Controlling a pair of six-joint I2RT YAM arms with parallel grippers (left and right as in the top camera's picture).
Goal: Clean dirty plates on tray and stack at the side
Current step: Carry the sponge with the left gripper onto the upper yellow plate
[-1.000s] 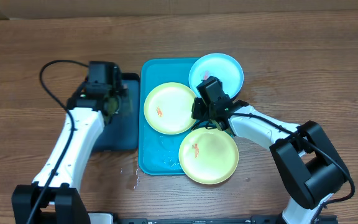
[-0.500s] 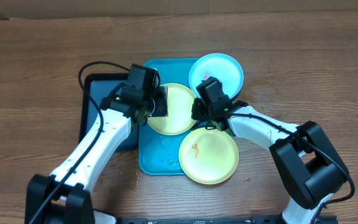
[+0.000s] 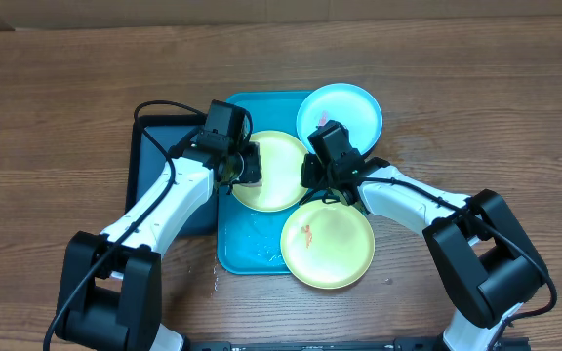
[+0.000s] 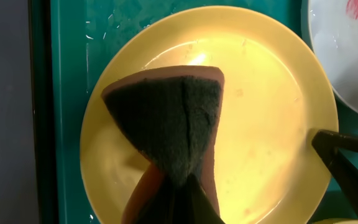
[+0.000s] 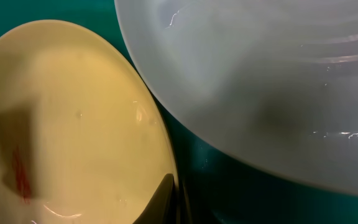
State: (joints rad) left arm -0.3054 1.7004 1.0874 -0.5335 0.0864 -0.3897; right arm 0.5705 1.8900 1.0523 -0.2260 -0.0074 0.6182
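Three plates (image 3: 327, 244) crowd the turquoise tray (image 3: 234, 249), mid-frame. On the upper yellow-green plate (image 3: 286, 156), the left gripper (image 3: 245, 168) pinches a dark-faced sponge (image 4: 166, 124) over its left half. The right gripper (image 5: 174, 198), fingers pressed together, sits at that plate's right rim, just below the cyan plate (image 3: 349, 102). A navy tray (image 3: 154, 175) lies alongside, left.

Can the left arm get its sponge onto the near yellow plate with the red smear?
Probably yes: that plate lies uncovered close to the sponge; the right arm only skirts its far rim.
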